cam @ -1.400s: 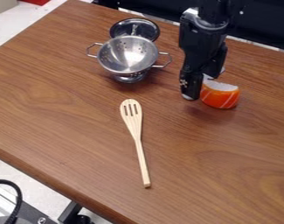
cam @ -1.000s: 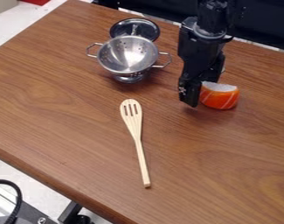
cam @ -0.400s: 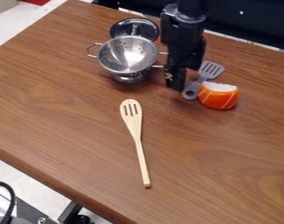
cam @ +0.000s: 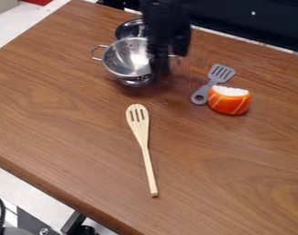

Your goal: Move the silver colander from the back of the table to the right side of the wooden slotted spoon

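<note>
A brown wood-grain tabletop (cam: pixel 71 119) is seen from above at a slant, its surface spread across most of the view. A black robot arm (cam: pixel 166 20) is seen coming in from the top edge, right of centre, and its gripper (cam: pixel 159 66) is hung over the right side of a small metal colander (cam: pixel 121 60). The gripper is blurred; how far it is open, whether anything is held and whether the colander is touched cannot be told. The colander is set upright on its base in the upper left-centre, with one loop handle pointed left. Below it, well apart, a slotted wooden spatula (cam: pixel 144 149) is laid nearly upright in the view, its slotted head towards the colander. Behind the colander, a shiny round lid (cam: pixel 126 31) is partly covered by the arm. To the right, an orange toy food piece (cam: pixel 229 103) with pale stripes and a white top is placed just beside a smaller grey slotted spatula (cam: pixel 211 84), whose head is pointed to the upper right.
</note>
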You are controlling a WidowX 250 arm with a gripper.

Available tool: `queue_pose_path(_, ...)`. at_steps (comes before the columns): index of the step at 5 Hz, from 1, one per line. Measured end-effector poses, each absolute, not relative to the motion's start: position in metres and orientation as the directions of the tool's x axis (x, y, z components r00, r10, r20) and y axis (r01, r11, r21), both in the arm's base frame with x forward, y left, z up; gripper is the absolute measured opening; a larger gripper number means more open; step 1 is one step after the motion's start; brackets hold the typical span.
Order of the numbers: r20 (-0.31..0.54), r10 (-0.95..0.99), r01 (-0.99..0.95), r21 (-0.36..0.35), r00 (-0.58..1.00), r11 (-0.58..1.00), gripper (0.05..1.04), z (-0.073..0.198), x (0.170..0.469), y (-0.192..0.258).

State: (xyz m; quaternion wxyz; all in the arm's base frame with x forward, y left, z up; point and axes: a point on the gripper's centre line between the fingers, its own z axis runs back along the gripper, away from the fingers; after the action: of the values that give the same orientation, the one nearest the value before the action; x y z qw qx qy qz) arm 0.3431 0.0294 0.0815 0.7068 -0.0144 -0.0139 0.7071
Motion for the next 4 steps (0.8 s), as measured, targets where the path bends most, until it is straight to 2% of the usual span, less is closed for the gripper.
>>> queue_pose_path(2,-0.014,0.998,-0.998,-0.016,-0.056,-0.056,1.001,0.087,0.337,0.059)
queue_pose_path(3,-0.005,0.997,-0.997,-0.019,-0.081,-0.081,1.001,0.093,0.326,0.058)
queue_pose_path(4,0.004,0.992,-0.991,0.011,-0.130,-0.130,1.001,0.084,0.315,0.052)
